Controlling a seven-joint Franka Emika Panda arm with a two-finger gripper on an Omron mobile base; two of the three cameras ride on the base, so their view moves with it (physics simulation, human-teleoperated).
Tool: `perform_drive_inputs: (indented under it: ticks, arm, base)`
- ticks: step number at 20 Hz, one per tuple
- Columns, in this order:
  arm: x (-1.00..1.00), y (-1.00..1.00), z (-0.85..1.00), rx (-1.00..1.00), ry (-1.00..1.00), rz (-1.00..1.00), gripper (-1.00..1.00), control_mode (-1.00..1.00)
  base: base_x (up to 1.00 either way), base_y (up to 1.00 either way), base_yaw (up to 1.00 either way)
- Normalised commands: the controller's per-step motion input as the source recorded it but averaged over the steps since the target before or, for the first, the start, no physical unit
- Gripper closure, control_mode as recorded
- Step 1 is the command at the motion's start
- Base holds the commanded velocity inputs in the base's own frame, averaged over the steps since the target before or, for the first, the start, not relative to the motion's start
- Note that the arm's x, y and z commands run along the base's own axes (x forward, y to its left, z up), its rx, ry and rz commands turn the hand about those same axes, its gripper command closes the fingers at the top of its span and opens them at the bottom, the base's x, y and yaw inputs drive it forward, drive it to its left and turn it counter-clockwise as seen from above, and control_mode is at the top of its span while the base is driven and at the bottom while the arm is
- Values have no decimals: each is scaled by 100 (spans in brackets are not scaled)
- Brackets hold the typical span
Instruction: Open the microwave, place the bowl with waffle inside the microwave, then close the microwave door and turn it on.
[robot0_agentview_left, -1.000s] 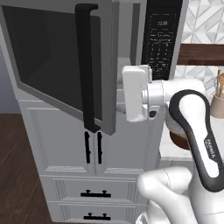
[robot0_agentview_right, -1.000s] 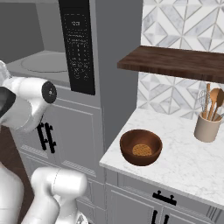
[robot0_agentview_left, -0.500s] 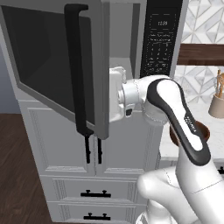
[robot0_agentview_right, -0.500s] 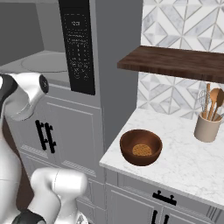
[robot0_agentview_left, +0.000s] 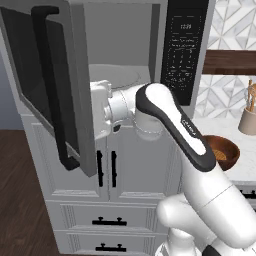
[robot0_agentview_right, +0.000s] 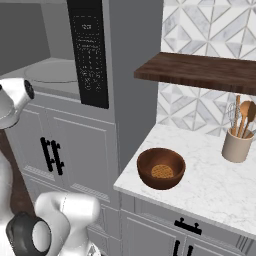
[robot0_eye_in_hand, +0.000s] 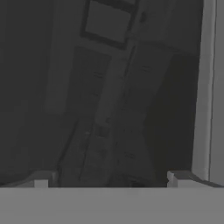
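1. Here, the large built-in grey microwave (robot0_agentview_left: 150, 50) stands open above grey panelled cabinet doors (robot0_agentview_left: 135, 170), its grey cavity and round turntable (robot0_agentview_right: 50, 72) on show, with the black keypad panel (robot0_agentview_right: 90, 55) and its small display at the right.
2. The wide grey-framed microwave door (robot0_agentview_left: 55, 85), with dark glass window and tall black vertical bar handle (robot0_agentview_left: 52, 90), hangs swung out to the left of the cavity in the left base view.
3. The round dark reddish-brown wooden bowl with waffle (robot0_agentview_right: 161, 168) sits on the white marble counter (robot0_agentview_right: 210, 185) just right of the microwave column, tan-orange waffle pieces lying in its bottom; it is well apart from the arm.
4. A tan utensil crock (robot0_agentview_right: 236, 145) holding wooden spoons stands further right on the counter, under a dark wooden shelf (robot0_agentview_right: 200, 72).
5. The white arm reaches up from the base and bends left, its wrist level in front of the cavity, its hand against the inner side of the open door.
6. In the hand view the gripper (robot0_eye_in_hand: 111, 179) faces the dark door glass at close range; its two fingertips (robot0_eye_in_hand: 177, 178) stand wide apart, holding nothing.
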Motion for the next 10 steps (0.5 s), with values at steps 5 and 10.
perform_drive_inputs:
  ticks: [5, 10]
  arm:
    - [-20, 74, 0, 0, -16, 8, -100, -100]
    - [-12, 30, 0, 2, -17, 3, -100, -100]
  base:
    - [0, 0, 0]
    - [0, 0, 0]
